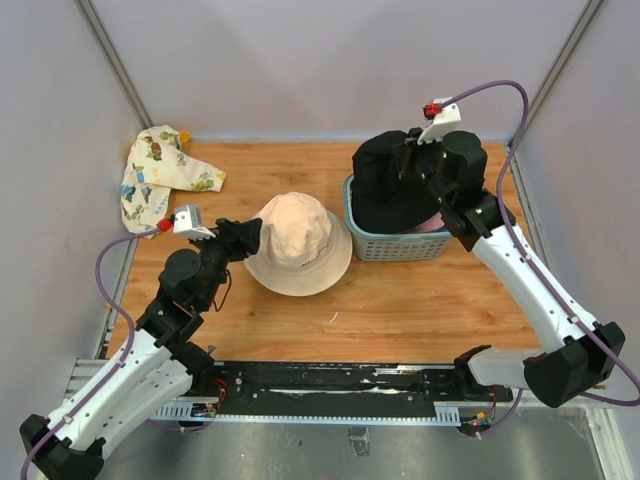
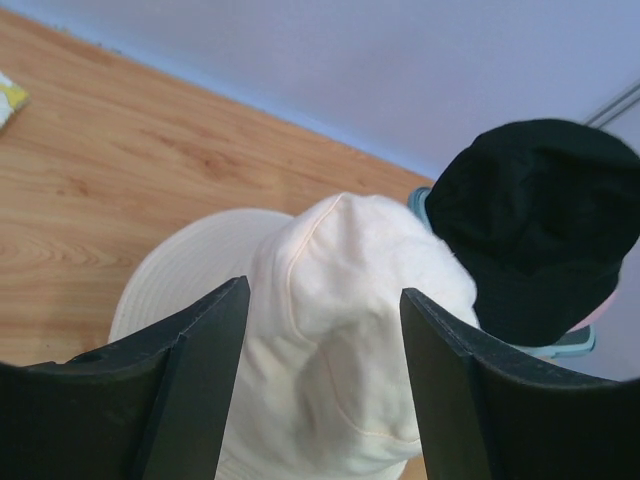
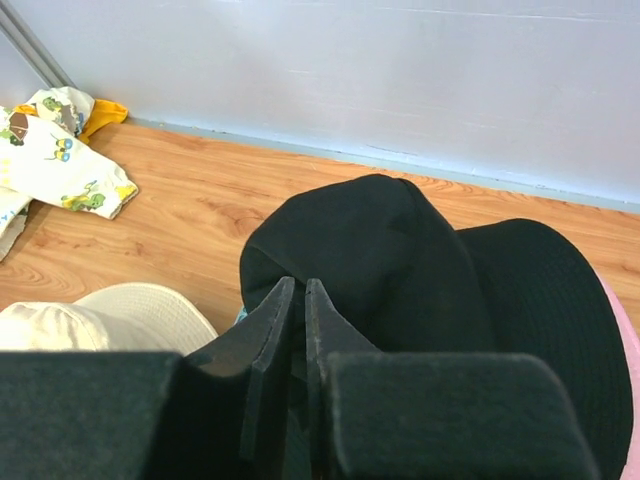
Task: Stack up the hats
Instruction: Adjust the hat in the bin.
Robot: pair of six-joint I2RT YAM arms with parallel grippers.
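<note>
- Hats rest on a wooden tabletop (image 1: 400,310). Its whole front strip is bare, from the arm bases up to the hats, and the front right part gives the widest open room.
- Grey-green slatted basket (image 1: 395,245) stands at the rear right, with bare wood between it and the tabletop's right edge.
- Black hat (image 1: 385,185) is heaped on the basket, crown up, and its brim lies toward the right.
- Cream hat (image 1: 297,245) lies crown up at the middle of the tabletop. Its brim edge is just beside the basket's left wall; contact cannot be told.
- Printed cloth piece (image 1: 160,175) is crumpled in the rear left corner and reaches the left edge, with bare wood between it and the cream hat.
- Pink hat (image 3: 628,400) shows only as a sliver under the black brim.
- Left end effector (image 2: 323,300) is released, its fingers spread to either side of the cream crown.
- Right end effector (image 3: 300,285) is at the black crown with only a thin slit between its fingers; I cannot tell whether it is pinching fabric.
</note>
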